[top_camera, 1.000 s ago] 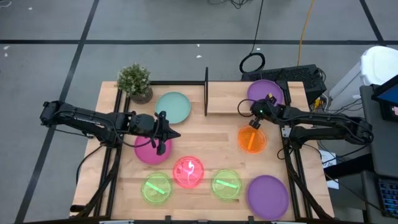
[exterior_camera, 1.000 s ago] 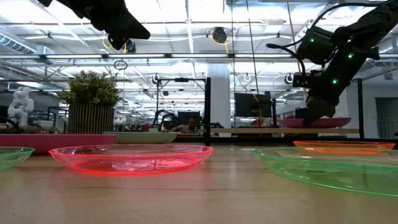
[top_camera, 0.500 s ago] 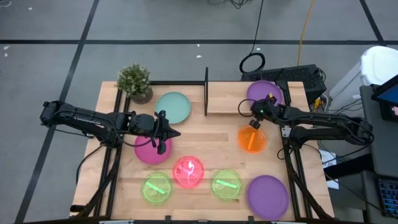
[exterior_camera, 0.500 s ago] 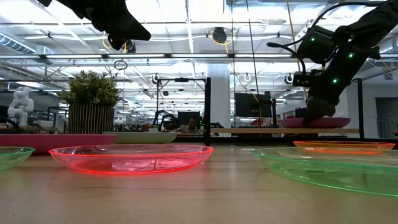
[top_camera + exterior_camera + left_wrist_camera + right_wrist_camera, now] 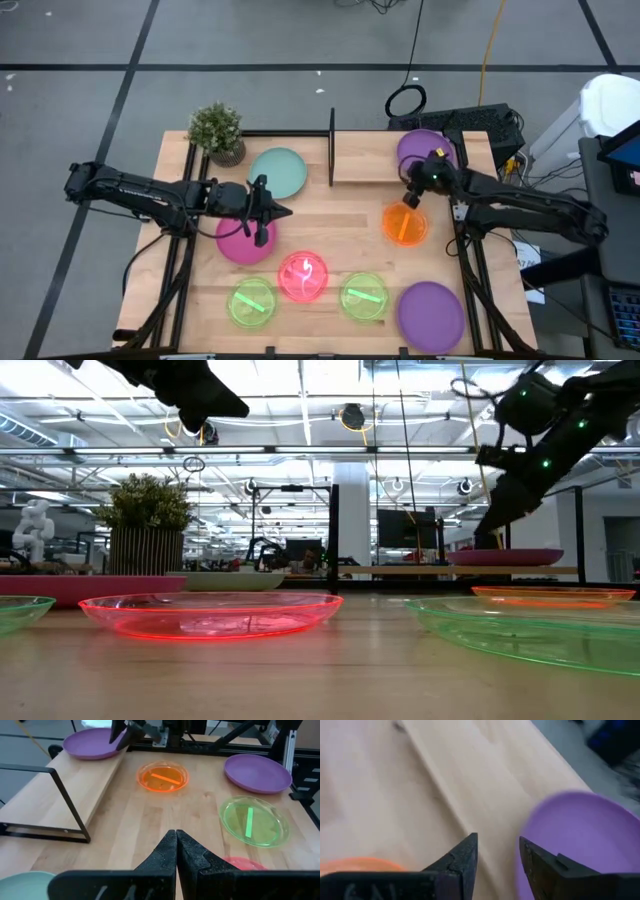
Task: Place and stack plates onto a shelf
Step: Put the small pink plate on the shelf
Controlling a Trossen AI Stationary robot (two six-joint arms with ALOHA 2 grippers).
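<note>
My right gripper [image 5: 411,196] has let go: a second ago it was down at the rim of the purple plate [image 5: 425,148] on the shelf [image 5: 365,160], and now its fingers stand apart and it has lifted clear, hanging just above the plate's edge on the side toward the orange plate [image 5: 404,223]. The low view makes that lift plain, with my right gripper [image 5: 493,518] now up off the purple plate [image 5: 505,557], which sits flat on the shelf [image 5: 440,571] by itself. My right wrist view adds what the overhead cannot: daylight between my two fingers [image 5: 456,860], nothing in them, the purple plate [image 5: 575,837] just past them on the pale board. My left gripper [image 5: 281,212] has not budged, fingers pressed together and empty, hovering beside the magenta plate [image 5: 243,240], well away from the shelf. From its wrist view I see my closed left gripper [image 5: 176,851] pointing across the table at the orange plate [image 5: 162,776], a green plate [image 5: 254,820] and the second purple plate [image 5: 257,771], with the shelf's black panel [image 5: 47,802] standing at the near end of the board. The overhead shows the teal plate [image 5: 277,172] just beside the shelf's panel end, the pink plate [image 5: 303,276] and the other green plate [image 5: 251,301], all still off the shelf.
</note>
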